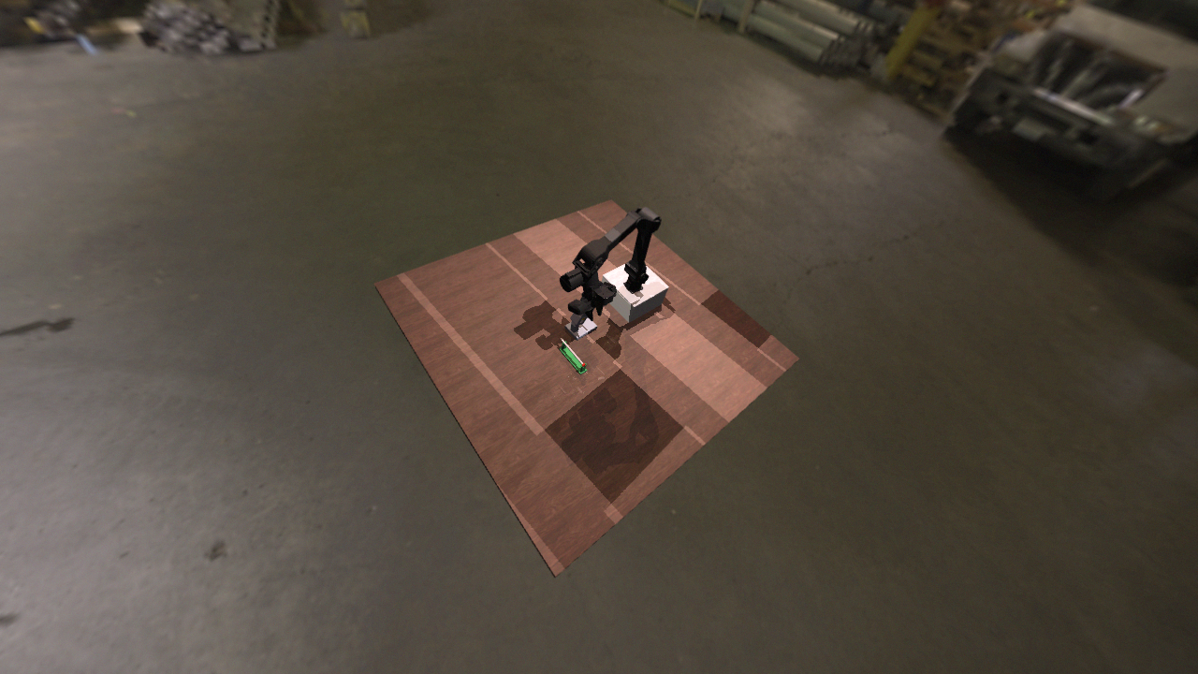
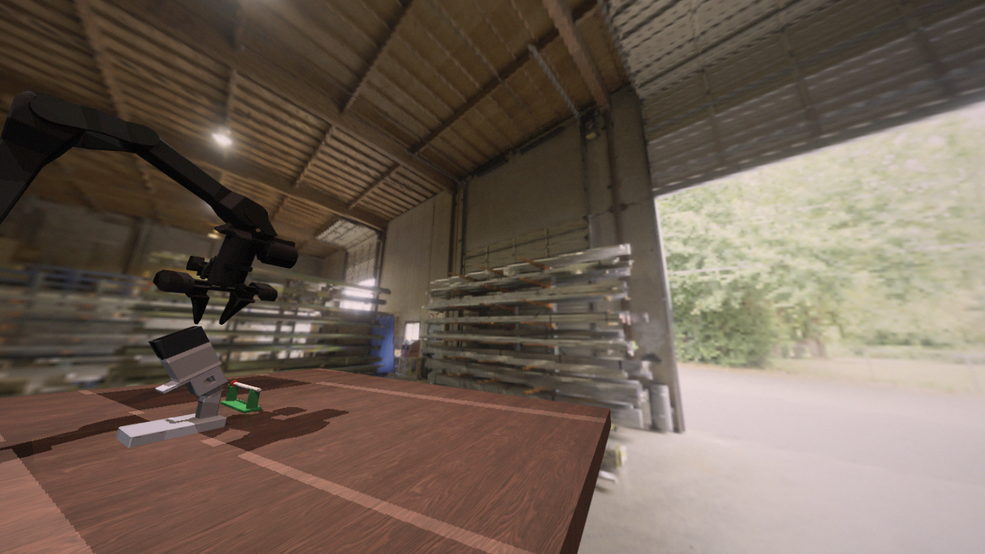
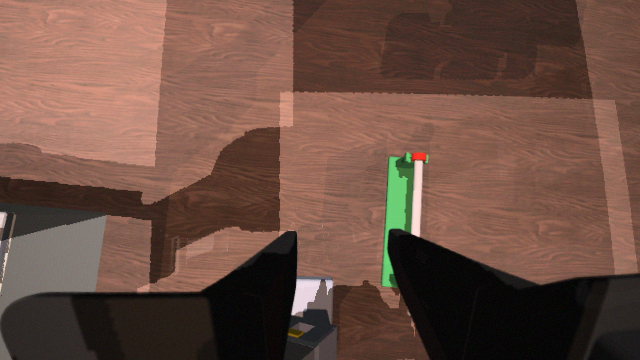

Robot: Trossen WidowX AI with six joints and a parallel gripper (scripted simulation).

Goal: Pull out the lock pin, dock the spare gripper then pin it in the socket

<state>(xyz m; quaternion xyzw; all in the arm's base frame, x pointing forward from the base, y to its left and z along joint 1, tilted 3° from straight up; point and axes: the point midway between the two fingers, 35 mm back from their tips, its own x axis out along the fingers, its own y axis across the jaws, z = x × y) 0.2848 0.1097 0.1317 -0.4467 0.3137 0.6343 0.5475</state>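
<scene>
The lock pin (image 1: 573,349) (image 2: 246,386) (image 3: 417,200), white with a red head, lies along the green rack (image 1: 572,360) (image 2: 241,406) (image 3: 397,200). The pale grey mount (image 2: 161,429) (image 3: 314,291) stands beside it. Above its foot leans a grey block (image 2: 192,362) with a black top, apparently the spare gripper in the socket. A small hole shows low on its side. The seam between block and socket is unclear. My gripper (image 2: 210,322) (image 3: 342,240) is partly open and empty. It points down above the block in the exterior view, its fingertips clear of the black top.
The white box (image 1: 640,295) under my arm's base stands behind the mount. Its grey side (image 3: 55,255) shows at the left of the wrist view. The wooden table top (image 1: 494,369) (image 2: 413,482) carries them all, and its right edge shows in the exterior view.
</scene>
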